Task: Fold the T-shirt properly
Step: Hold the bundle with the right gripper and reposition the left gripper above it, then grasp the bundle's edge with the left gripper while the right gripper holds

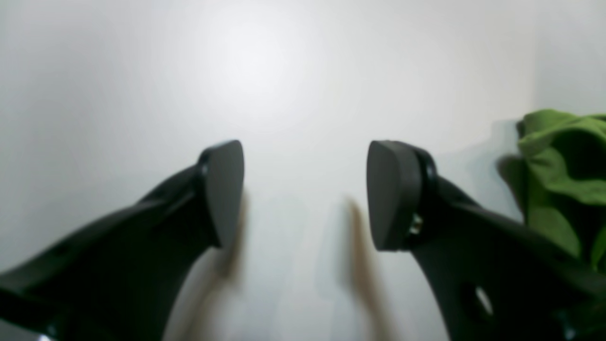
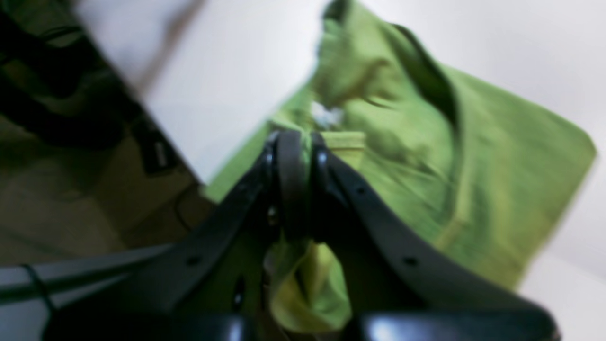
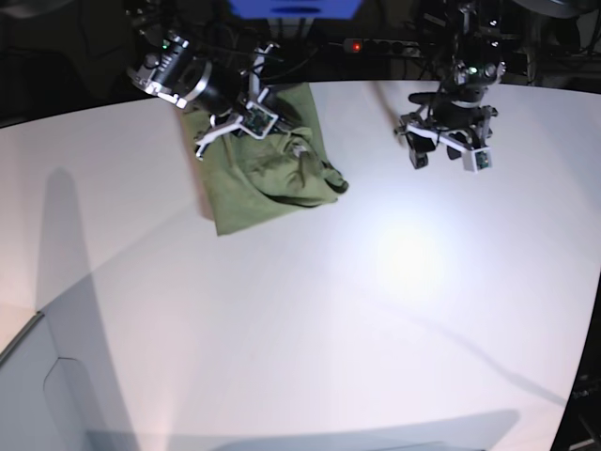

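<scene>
The olive-green T-shirt (image 3: 272,178) lies crumpled at the far left of the white table (image 3: 376,310), near its back edge. A small white tag (image 2: 326,115) shows among the folds just past the fingertips. My right gripper (image 2: 296,137) is shut on a bunch of the T-shirt's cloth, which hangs down between its fingers; in the base view this gripper (image 3: 246,117) sits over the cloth's far end. My left gripper (image 1: 305,189) hovers open over bare table, empty, with a fold of the T-shirt (image 1: 563,175) off to its right. In the base view it (image 3: 449,150) hangs at the back right.
The table's back edge (image 2: 156,113) runs close beside my right gripper, with dark cables and floor beyond it. A power strip (image 3: 376,44) lies behind the table. Bare white surface spreads across the middle and front.
</scene>
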Tool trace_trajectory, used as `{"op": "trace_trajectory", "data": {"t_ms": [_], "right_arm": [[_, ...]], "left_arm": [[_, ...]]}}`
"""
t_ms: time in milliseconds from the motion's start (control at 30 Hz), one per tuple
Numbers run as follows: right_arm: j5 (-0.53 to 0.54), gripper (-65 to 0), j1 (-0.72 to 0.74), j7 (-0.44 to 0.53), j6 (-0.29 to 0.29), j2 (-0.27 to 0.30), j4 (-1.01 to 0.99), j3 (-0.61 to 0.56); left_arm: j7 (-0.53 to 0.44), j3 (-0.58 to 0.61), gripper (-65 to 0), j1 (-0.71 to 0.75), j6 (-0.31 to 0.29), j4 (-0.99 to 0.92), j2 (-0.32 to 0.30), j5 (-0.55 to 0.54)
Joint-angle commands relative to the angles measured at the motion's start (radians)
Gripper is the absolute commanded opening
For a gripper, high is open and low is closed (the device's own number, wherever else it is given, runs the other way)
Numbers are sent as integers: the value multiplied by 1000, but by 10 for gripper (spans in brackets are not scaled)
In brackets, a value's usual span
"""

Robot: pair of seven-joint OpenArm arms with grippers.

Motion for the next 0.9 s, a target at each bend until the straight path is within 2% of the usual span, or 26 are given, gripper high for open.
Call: {"op": "trace_trajectory", "data": {"t_ms": [0, 67, 133, 200, 333, 433, 500, 700, 867], "right_arm": [[15, -644, 0, 25, 17, 3, 13, -7], [15, -637, 0, 24, 17, 24, 13, -31], [15, -581, 3, 24, 17, 49, 11, -64], [15, -497, 3, 24, 17, 73, 11, -96], [21, -288, 4, 31, 17, 139, 20, -171], [21, -201, 9, 33, 17, 155, 60, -160], [23, -194, 9, 33, 17, 152, 76, -117], [23, -194, 44, 28, 17, 96, 74, 13], [21, -194, 92, 24, 17, 24, 67, 151]], "left_arm": [[-20, -5, -254, -2, -2, 22, -6, 2], [-20, -7, -253, -2, -2, 22, -6, 2], [-20, -7, -253, -4, -2, 22, -6, 4], [-20, -7, -252, -4, -2, 24, -6, 4], [-20, -7, -252, -21, 1, 47, -6, 2], [-20, -7, -252, -21, 4, 68, -6, 0], [-20, -7, -252, -18, 4, 84, -6, -1], [-20, -7, -252, -21, 4, 88, 0, -1], [-20, 7, -252, -16, 4, 90, 3, -3]]}}
